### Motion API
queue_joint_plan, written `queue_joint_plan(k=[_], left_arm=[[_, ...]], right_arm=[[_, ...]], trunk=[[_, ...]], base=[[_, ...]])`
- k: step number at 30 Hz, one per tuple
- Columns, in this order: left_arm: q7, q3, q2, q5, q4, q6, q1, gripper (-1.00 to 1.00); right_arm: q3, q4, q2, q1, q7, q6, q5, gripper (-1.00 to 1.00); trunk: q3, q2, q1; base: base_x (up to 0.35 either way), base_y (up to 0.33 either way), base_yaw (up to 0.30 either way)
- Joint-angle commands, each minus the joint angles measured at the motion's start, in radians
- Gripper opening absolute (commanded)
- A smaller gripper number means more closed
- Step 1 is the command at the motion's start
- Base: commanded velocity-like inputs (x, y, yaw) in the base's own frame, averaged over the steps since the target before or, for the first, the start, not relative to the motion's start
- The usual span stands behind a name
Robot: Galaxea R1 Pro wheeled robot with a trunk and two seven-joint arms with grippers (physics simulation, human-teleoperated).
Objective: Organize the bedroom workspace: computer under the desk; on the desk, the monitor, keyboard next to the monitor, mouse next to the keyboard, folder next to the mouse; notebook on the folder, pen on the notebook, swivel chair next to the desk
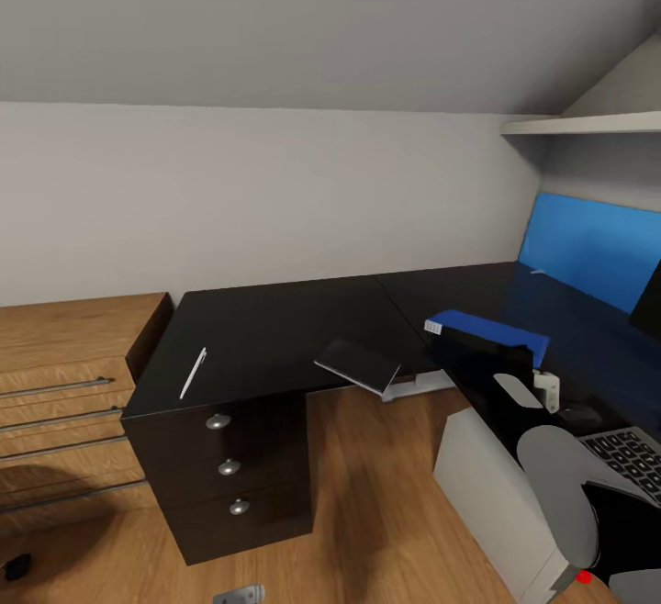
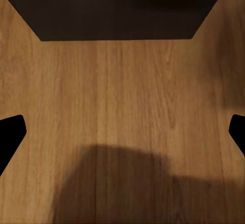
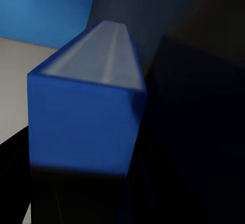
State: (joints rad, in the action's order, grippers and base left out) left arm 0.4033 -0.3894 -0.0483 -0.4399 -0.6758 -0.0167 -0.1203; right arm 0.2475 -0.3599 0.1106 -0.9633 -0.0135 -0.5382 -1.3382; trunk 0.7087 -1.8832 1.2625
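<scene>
At your left you see a wooden chest (image 1: 64, 374) with long bar handles, standing on the light wood floor (image 1: 367, 494). Behind it rises a plain white wall (image 1: 275, 191), with a white shelf (image 1: 588, 124) and a blue panel (image 1: 592, 246) at your right.

My right arm (image 1: 560, 485) is a rounded light-grey shell with black sections, and a small red mark sits at its base. A white bracket (image 1: 548, 389) juts just behind my right end effector (image 1: 485, 353), which is black. My left end effector's fingertips (image 2: 11, 132) are plain black wedges.
</scene>
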Motion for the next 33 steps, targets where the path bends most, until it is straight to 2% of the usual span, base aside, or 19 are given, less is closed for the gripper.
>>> queue_joint_plan(k=[1,13,14,28,33], left_arm=[[0.008,-0.006,0.001,-0.010,-0.001,-0.002,-0.001,1.00],[0.006,-0.006,0.001,-0.008,-0.001,-0.003,-0.001,1.00],[0.005,-0.006,0.001,-0.008,-0.001,-0.003,-0.001,1.00],[0.005,-0.006,0.001,-0.008,-0.001,-0.003,-0.001,1.00],[0.005,-0.006,0.001,-0.008,-0.001,-0.003,-0.001,1.00]], right_arm=[[-0.002,0.045,0.000,0.000,-0.002,-0.003,-0.029,-1.00],[-0.002,0.045,0.000,0.000,-0.003,-0.002,-0.029,-1.00],[-0.002,0.044,0.000,0.000,-0.003,-0.003,-0.029,1.00],[-0.003,0.044,0.000,0.000,-0.002,-0.003,-0.029,1.00],[-0.003,0.044,0.000,0.000,-0.002,-0.003,-0.029,1.00]], trunk=[[0.001,0.000,0.000],[0.001,0.000,0.000],[0.001,0.000,0.000],[0.001,0.000,0.000],[0.001,0.000,0.000]], base=[[0.008,0.000,0.000],[0.001,0.000,0.000],[0.000,0.000,0.000],[0.000,0.000,0.000],[-0.136,0.000,0.000]])
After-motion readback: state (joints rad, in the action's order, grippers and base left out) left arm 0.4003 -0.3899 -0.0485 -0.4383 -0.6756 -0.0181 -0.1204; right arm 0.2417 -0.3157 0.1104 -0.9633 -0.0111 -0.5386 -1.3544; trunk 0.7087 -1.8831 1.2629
